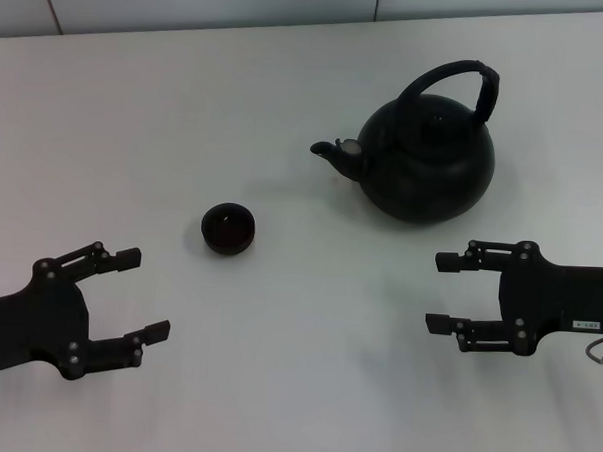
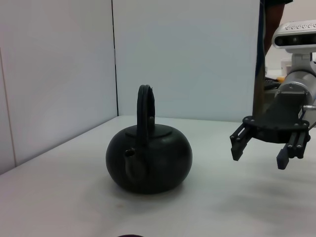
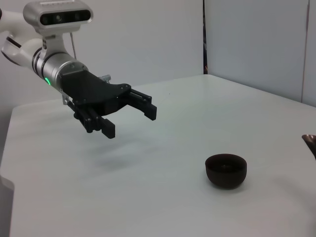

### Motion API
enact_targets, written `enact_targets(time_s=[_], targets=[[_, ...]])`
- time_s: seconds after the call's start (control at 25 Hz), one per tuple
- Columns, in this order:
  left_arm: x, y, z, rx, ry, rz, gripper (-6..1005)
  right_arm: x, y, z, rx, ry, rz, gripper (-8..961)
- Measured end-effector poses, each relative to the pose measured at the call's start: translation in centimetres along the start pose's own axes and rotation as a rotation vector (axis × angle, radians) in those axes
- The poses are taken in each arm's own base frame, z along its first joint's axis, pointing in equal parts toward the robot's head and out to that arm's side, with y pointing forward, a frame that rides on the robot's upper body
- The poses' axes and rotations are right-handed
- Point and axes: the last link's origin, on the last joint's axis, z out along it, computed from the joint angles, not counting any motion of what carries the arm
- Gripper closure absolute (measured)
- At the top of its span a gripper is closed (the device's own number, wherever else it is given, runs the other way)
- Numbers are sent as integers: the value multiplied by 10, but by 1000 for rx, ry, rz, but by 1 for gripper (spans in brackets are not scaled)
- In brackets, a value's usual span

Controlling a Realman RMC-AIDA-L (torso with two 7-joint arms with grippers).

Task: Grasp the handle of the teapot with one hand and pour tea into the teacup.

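The round black teapot stands on the white table at the back right, spout pointing left, its arched handle upright over the lid. It shows spout-first in the left wrist view as teapot with handle. The small dark teacup sits left of the spout, apart from the pot, and appears as teacup in the right wrist view. My right gripper hovers open in front of the teapot, holding nothing; right gripper. My left gripper is open at the front left, empty; left gripper.
The white table runs back to a pale wall. The teapot's spout tip pokes in at the edge of the right wrist view.
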Motion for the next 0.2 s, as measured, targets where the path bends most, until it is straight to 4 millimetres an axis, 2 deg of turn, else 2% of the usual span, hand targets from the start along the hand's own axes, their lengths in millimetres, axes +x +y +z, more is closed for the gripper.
enact_targets(time_s=[0.2], targets=[[0,0,0,0,0,-1,140,0,0,0,1,1,-1,221]])
